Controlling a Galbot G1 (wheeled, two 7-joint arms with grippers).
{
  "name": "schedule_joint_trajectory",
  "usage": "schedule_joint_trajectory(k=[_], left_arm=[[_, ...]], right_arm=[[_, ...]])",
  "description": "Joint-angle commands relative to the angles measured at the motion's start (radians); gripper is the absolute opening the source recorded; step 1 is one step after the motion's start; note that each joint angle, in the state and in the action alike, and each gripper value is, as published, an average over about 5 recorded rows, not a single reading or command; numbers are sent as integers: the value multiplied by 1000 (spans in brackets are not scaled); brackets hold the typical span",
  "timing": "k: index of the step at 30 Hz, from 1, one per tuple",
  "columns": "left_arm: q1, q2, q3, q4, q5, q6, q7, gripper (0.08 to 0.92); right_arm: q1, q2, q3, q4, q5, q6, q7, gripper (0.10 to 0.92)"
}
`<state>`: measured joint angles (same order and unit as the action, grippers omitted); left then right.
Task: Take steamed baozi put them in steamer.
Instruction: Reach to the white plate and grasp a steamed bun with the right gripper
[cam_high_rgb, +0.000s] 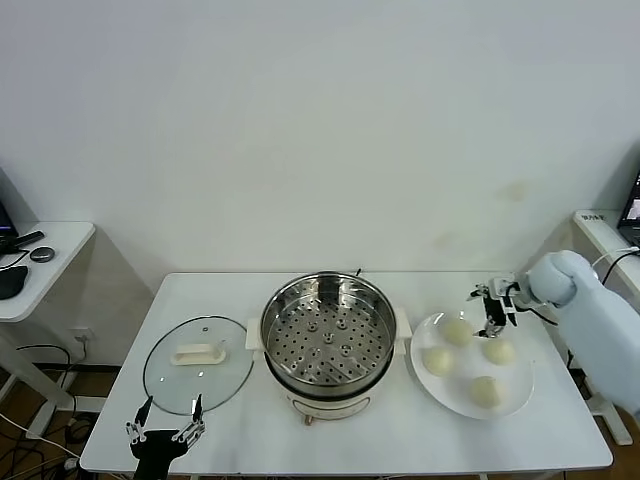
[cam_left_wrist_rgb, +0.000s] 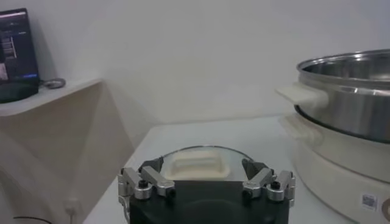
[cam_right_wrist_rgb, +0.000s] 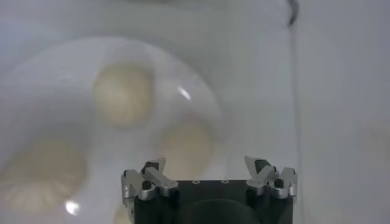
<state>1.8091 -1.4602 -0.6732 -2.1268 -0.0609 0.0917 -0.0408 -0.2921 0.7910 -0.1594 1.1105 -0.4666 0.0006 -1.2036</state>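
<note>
On the tabletop in the head view, the right tool hovered spread wide and holding nothing over the far edge of the white plate. Four baozi lay just below and beside it, and the empty steamer stood well off toward the left arm. The left tool waited, open too, just short of the glass lid.

From the left wrist, that lid lay just ahead of the tool, the steamer cut off at the frame edge.

From the right wrist, the tool hung over blurred buns. Centring squarely on one bun and closing gently would probably spare the soft dough; the fourth was barely visible.
</note>
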Motion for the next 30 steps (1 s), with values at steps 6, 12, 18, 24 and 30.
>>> schedule_joint_trajectory(k=[6,12,18,24,30], left_arm=[[-8,10,-6,2,-5,8,6,823],[-5,12,-12,1,-6,9,5,823],[0,7,-9,-1,-4,9,4,823],[-3,9,-11,-1,-4,9,5,823],[-9,6,-10,-1,-3,11,6,823]], right_arm=[[98,96,-107,-187,-94,40,-43,823],[81,131,-89,-209,-86,21,-14,823],[80,154,-86,-223,-87,18,14,823],[78,156,-87,-234,-93,16,16,823],[69,155,-80,-235,-92,18,35,802]])
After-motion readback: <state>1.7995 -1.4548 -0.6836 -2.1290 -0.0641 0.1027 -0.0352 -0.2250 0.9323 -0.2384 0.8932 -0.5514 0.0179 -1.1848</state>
